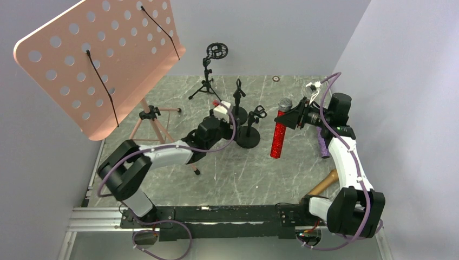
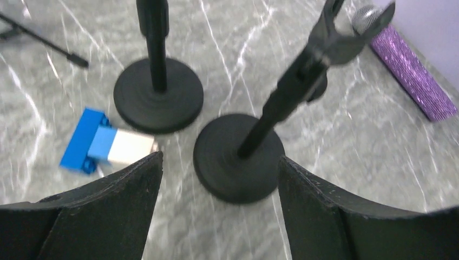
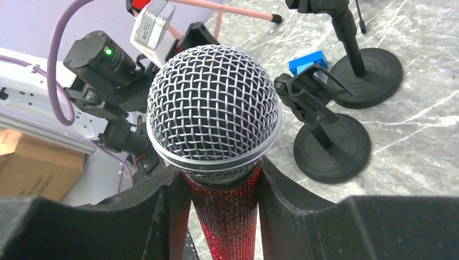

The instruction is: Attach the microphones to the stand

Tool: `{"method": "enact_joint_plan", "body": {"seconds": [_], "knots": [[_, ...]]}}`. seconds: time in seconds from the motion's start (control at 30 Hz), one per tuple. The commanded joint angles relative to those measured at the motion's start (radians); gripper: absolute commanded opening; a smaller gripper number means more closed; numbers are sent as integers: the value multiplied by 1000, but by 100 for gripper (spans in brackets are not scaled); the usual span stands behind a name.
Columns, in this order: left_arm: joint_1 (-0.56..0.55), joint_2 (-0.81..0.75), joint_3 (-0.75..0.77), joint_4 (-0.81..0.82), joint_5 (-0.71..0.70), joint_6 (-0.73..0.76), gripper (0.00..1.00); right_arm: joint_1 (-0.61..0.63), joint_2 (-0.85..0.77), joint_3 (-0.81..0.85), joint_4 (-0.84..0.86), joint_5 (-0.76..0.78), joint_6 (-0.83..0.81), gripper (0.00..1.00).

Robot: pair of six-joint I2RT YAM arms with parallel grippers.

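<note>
Right pincer (image 3: 219,170) pinches one red microphone (image 3: 214,103); left pincer (image 2: 219,160) spread; two other microphones (image 1: 323,145) (image 1: 323,184); two round-based stands (image 2: 135,100) (image 2: 224,173).

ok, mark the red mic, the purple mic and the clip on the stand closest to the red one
red microphone (image 3: 214,108): right wrist view, on its silver grille.
purple microphone (image 2: 412,73): left wrist view, on its glitter body.
stand clip (image 3: 297,92): right wrist view, on the clip's holder.

Grey marbled bench (image 1: 227,179) carries front stand (image 1: 248,142) just beside back stand (image 1: 238,116), a blue-white block (image 2: 86,141), tripod stand (image 1: 205,86), music stand (image 1: 157,116). Purple mic (image 1: 323,145) and gold mic (image 1: 323,183) lie at the right.
</note>
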Motion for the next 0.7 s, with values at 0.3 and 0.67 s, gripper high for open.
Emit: {"method": "enact_joint_plan", "body": {"seconds": [0.3,0.67], "knots": [[39,400,199,640,-159,234,74,-19,-33,17,32,-43,-9,8],[113,513,349,578,-72,138,63,-18,-23,21,28,-53,-8,9]]}}
